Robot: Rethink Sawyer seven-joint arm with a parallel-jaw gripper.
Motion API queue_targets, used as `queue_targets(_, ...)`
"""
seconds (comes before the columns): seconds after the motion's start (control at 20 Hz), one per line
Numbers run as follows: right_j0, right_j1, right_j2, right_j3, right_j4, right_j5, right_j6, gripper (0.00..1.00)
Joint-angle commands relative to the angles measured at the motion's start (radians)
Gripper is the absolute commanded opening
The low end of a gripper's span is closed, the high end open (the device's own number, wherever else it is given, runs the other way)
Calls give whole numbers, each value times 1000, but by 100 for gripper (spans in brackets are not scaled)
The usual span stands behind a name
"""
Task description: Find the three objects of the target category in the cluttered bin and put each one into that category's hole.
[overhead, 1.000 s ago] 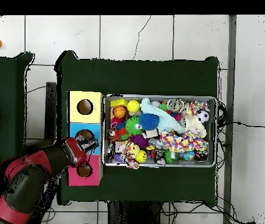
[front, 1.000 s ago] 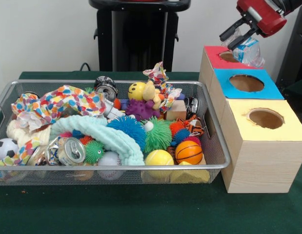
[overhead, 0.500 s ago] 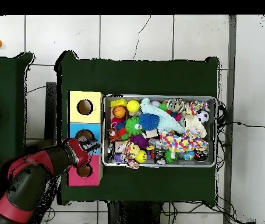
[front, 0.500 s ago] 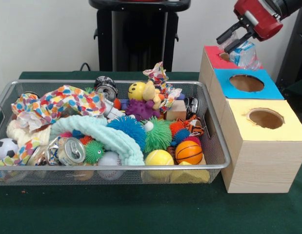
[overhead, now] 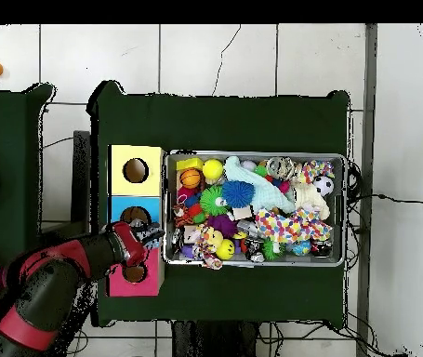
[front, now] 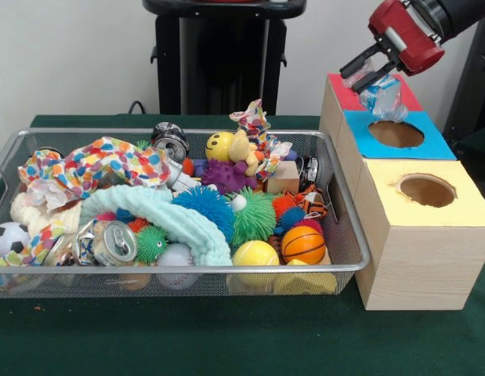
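Observation:
My gripper (front: 366,73) is shut on a clear wrinkly plastic bottle (front: 383,95) with a blue-and-white label. It holds the bottle above the wooden box, over the edge between the red-surround hole and the blue-surround hole (front: 396,134). In the overhead view the gripper (overhead: 148,236) sits between the blue hole (overhead: 137,215) and the red hole. The wire mesh bin (front: 348,235) lies left of the box, full of toys. No other clear bottle shows in the bin.
A silver soda can (front: 114,241) lies at the bin's front left beside a mint plush (front: 160,213). The yellow-surround hole (front: 427,189) is nearest the camera. The red hole (overhead: 134,273) is partly hidden by the arm. Balls and spiky toys fill the bin's right side.
The gripper with the bottle has moved left and slightly down in the front view, from over the red section toward the blue hole's far edge.

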State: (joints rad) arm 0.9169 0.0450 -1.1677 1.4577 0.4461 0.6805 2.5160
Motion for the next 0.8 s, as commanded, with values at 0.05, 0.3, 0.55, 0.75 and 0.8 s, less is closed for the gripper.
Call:
queue_targets(0.05, -10, 50, 114, -88, 41, 9, 249, 0)
queue_targets(0.3, -10, 59, 111, -100, 49, 22, 261, 0)
queue_targets(0.55, -12, 76, 101, -128, 60, 50, 282, 0)
queue_targets(0.75, -13, 88, 90, -146, 67, 70, 297, 0)
queue_targets(0.8, -15, 90, 86, -153, 69, 77, 300, 0)
